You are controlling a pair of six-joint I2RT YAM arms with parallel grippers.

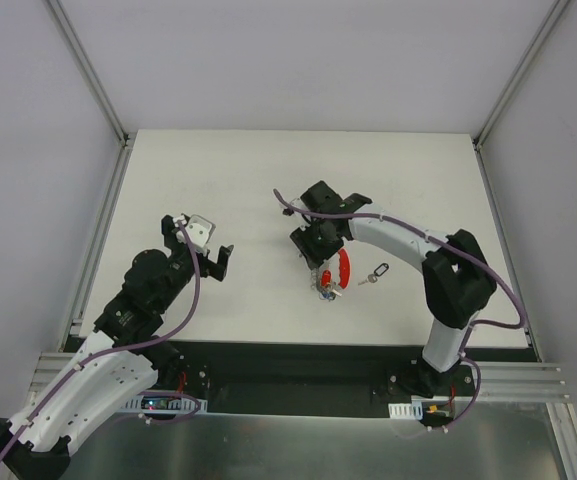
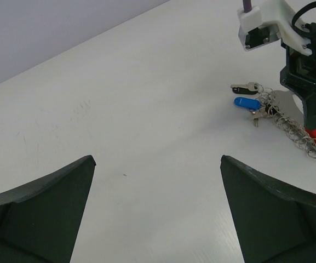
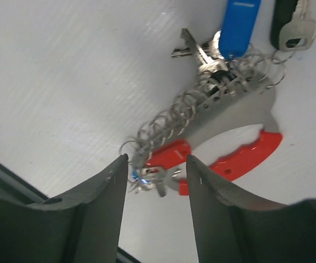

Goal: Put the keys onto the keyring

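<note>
The keyring (image 3: 201,107) lies on the white table: a silvery chain of rings with a curved red tag (image 3: 245,156) and a whitish tag (image 3: 231,118). A blue-headed key (image 3: 237,24) and a black-headed key (image 3: 285,24) lie at its far end. A small silvery key (image 3: 159,176) sits at its near end. My right gripper (image 3: 156,160) is open and low, its fingers either side of that near end. In the top view it (image 1: 320,262) covers part of the keyring (image 1: 336,275). My left gripper (image 2: 158,159) is open and empty, well left of the keys (image 2: 247,103).
The right arm's wrist and camera mount (image 2: 289,33) stand over the keyring in the left wrist view. The black key (image 1: 376,272) lies just right of the red tag. Walls and an aluminium frame (image 1: 98,230) bound the table.
</note>
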